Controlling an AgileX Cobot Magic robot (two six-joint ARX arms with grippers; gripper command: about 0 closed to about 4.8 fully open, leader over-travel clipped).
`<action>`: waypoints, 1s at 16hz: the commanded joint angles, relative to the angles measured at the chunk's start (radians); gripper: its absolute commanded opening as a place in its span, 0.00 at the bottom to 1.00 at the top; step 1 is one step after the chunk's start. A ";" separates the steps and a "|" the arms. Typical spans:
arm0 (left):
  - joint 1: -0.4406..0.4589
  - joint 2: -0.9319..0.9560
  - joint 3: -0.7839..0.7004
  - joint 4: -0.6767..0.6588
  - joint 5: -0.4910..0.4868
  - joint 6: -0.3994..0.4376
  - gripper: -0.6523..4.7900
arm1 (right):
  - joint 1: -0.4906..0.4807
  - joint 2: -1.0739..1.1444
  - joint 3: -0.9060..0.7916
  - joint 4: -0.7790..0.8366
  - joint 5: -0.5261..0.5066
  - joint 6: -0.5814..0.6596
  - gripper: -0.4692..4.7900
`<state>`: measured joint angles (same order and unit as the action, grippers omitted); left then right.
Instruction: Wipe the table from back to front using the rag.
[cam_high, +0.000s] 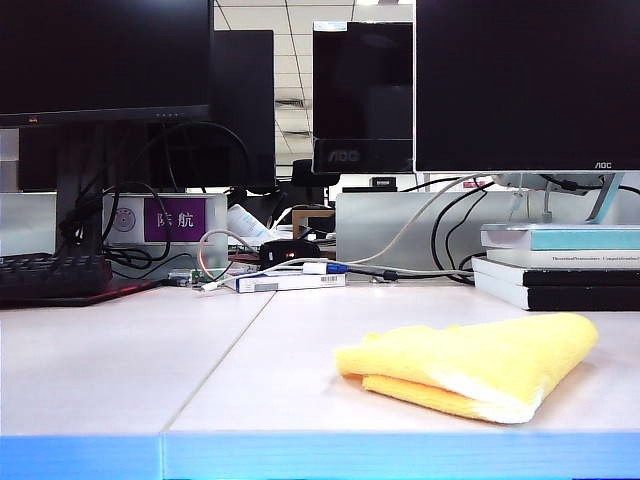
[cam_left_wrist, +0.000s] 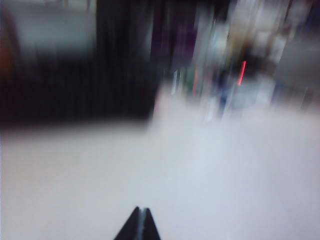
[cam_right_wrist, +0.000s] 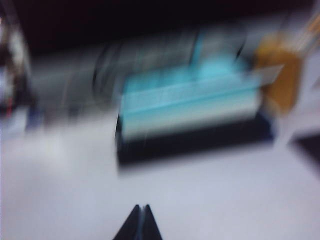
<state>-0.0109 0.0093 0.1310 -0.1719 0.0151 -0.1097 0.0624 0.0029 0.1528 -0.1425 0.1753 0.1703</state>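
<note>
The left gripper (cam_left_wrist: 139, 212) and right gripper (cam_right_wrist: 140, 210) hover above bare desk (cam_high: 120, 360), jaws pressed together, empty. The folded yellow rag (cam_high: 470, 365) lies apart from both.

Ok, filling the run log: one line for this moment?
folded fluffy yellow rag: untouched on off-white table | left gripper: shut, empty | right gripper: shut, empty

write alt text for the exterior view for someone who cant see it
A folded yellow rag lies on the right front part of an off-white table with a blue front edge. Behind it are stacked books, cables, a keyboard and dark monitors. Neither gripper appears in this view.
</note>
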 joint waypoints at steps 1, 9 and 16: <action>-0.001 0.075 0.132 0.032 -0.005 -0.004 0.11 | 0.000 0.008 0.099 -0.008 0.071 0.005 0.09; -0.003 0.610 0.731 -0.085 0.170 -0.003 0.11 | 0.000 0.304 0.463 -0.088 0.007 -0.021 0.09; -0.479 0.948 1.091 -0.336 0.167 0.137 0.11 | 0.097 0.573 0.689 -0.146 -0.089 -0.014 0.09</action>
<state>-0.4538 0.9455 1.2037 -0.4843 0.2276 -0.0174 0.1394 0.5610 0.8215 -0.2840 0.1028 0.1535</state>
